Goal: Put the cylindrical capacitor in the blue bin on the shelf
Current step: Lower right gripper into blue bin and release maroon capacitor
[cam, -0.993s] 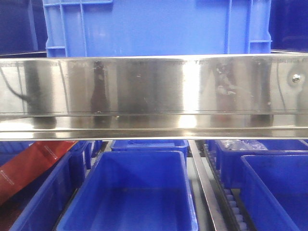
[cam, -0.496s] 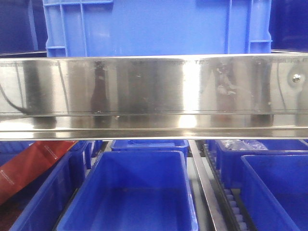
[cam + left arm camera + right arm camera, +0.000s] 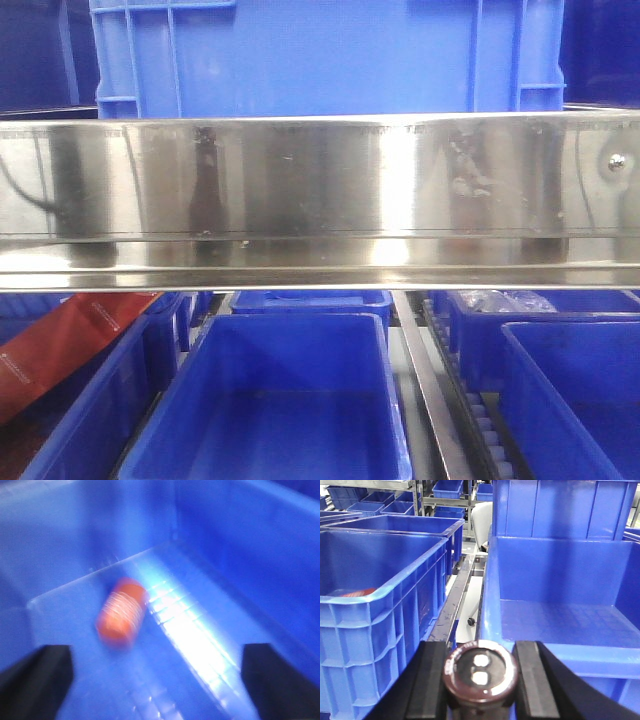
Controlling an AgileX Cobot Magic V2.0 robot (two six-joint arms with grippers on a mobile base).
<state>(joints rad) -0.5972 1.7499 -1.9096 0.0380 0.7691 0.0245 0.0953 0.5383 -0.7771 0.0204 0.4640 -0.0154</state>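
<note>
In the right wrist view my right gripper (image 3: 480, 677) is shut on the cylindrical capacitor (image 3: 480, 674), a dark maroon cylinder seen end-on with a silvery rim. It hangs over the near left rim of a blue bin (image 3: 555, 652), beside a larger blue crate (image 3: 375, 600). In the left wrist view my left gripper (image 3: 157, 680) is open inside a blue bin (image 3: 240, 555), its black fingers (image 3: 35, 680) wide apart. A blurred orange-red cylinder (image 3: 121, 611) lies on that bin's floor ahead of it. The shelf's steel rail (image 3: 320, 200) fills the front view, with a blue bin (image 3: 270, 400) below; no gripper shows there.
A large blue crate (image 3: 320, 55) stands on the level above the rail. More blue bins (image 3: 570, 400) sit right and left below, with a red packet (image 3: 60, 345) at left and a roller track (image 3: 480, 420). A steel rail (image 3: 457, 605) runs between the crates.
None in the front view beyond slight shifts of the reflections on the steel rail.
</note>
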